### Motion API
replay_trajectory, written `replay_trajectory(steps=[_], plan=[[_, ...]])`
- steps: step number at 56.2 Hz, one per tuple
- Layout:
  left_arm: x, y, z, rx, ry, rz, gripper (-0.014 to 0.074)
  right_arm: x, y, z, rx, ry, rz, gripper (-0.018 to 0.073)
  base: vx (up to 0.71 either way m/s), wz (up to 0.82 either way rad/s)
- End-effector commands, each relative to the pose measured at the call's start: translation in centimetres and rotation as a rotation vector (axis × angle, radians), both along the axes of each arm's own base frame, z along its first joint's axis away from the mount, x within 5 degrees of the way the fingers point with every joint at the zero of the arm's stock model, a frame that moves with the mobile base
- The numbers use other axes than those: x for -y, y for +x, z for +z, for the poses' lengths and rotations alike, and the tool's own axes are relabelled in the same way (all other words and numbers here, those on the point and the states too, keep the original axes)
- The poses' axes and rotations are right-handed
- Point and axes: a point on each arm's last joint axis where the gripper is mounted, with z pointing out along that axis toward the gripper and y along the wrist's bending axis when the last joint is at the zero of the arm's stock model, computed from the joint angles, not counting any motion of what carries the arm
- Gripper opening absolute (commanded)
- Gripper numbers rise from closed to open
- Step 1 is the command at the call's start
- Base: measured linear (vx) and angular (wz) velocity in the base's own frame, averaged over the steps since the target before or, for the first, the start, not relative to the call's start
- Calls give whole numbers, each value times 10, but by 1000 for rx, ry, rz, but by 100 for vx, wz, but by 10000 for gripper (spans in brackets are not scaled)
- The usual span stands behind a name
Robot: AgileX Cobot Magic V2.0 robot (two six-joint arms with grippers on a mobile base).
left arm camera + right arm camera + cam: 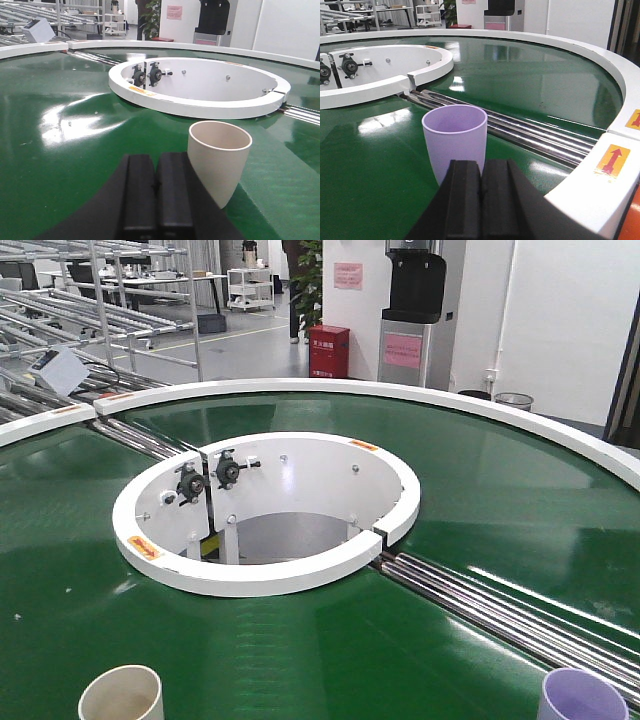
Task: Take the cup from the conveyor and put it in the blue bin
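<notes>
A cream cup [121, 692] stands upright on the dark green conveyor [480, 490] at the near left. In the left wrist view the cream cup [219, 160] is just ahead and to the right of my left gripper [157, 162], which is shut and empty. A lilac cup [581, 695] stands at the near right. In the right wrist view the lilac cup [454, 140] is just ahead of my right gripper [481, 167], slightly to its left; that gripper is shut and empty. The blue bin is out of view.
The white centre ring [265, 510] lies beyond both cups. Steel rollers [500, 610] cross the belt between ring and right rim. The white outer rim [600, 165] with arrow stickers is close on the right. Racks, a red box and a water dispenser stand beyond.
</notes>
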Motion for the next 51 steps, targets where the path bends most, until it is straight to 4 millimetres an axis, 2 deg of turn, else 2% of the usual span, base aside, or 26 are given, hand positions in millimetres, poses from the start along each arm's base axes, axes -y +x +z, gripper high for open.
replay_trajectory(steps=[1,33,42,51], plan=[[-1,0,4,78,-11,12,-6,0,1,1,67,-16,0,-9,0,0],[-2,-1,8,122,-14,18,-6,0,1,1,67,-16,0,-9,0,0],[-2,-1,13,168,-122,21,-6,0,1,1,70,-16,0,-9,0,0],[-3,-1,14,184,-134,22,-6,-1,1,8,141,-8,5,-9,0,0]])
